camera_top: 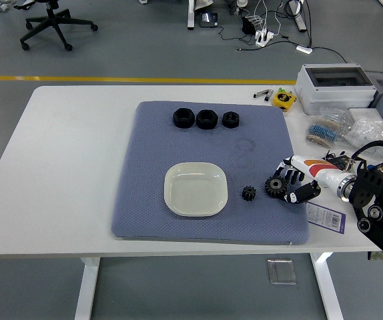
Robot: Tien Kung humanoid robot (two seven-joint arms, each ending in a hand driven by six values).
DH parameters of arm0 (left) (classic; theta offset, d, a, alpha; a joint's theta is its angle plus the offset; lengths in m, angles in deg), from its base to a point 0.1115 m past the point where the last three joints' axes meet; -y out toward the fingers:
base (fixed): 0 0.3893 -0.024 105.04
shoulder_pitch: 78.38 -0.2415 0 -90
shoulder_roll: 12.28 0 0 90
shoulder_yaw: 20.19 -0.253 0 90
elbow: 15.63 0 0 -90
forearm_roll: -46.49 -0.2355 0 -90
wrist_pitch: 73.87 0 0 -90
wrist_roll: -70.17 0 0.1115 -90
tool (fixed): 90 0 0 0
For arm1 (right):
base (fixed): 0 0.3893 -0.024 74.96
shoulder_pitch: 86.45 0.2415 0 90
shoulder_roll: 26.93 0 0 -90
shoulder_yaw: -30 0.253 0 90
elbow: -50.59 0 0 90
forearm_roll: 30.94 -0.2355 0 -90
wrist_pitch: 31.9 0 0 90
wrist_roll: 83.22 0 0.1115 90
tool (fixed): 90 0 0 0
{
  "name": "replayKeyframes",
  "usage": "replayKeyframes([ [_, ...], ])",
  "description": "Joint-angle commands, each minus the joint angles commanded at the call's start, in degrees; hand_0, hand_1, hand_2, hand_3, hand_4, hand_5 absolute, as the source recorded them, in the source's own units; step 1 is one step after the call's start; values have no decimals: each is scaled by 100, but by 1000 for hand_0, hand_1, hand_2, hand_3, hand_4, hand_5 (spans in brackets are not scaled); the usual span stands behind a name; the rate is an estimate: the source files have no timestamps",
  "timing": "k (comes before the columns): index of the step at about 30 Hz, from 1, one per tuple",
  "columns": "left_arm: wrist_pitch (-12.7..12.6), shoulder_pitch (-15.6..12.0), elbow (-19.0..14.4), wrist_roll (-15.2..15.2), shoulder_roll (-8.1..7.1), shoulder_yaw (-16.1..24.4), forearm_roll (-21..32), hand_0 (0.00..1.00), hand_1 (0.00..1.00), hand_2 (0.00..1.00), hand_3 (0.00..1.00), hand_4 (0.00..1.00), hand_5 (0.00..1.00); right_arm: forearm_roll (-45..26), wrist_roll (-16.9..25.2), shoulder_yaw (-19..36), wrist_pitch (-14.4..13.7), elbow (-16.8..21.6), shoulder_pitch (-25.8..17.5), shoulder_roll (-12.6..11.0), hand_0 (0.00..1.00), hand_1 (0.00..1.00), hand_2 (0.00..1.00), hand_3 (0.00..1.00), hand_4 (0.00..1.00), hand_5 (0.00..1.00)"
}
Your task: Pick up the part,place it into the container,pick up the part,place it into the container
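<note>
White table, blue-grey mat (145, 167) on top, office floor behind. Cream dish (195, 189) mid-mat, empty. Small black gear (248, 193) just right of dish. Bigger black gear (276, 186) further right, right hand (297, 183) curled round it, fingers closing on rim, gear just lifting off mat. Reckon it's rigid, light plastic, toothed edge gives grip; pinch across rim. Left arm not visible.

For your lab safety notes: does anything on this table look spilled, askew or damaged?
Nothing stands out. The white dish sits empty and level on the blue mat, three black nuts line up at the mat's far edge, and the small gear lies flat beside the large gear at the right robot hand.
</note>
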Motion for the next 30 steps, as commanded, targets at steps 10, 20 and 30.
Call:
replayKeyframes([
  [10, 0, -16, 0, -5, 0, 16, -26, 826, 813, 840, 582, 511, 700, -107, -18, 98, -12, 120, -16, -16, 457, 470, 490, 486, 694, 187],
  [20, 4, -22, 0, -4, 0, 1, -13, 826, 813, 840, 581, 510, 700, -439, -81, 257, -75, 486, -2, -22, 461, 472, 490, 488, 691, 222],
  [30, -8, -30, 0, 5, 0, -33, 49, 826, 812, 840, 581, 510, 701, -659, -240, -156, -495, 1220, 227, 248, 465, 472, 492, 488, 691, 228],
])
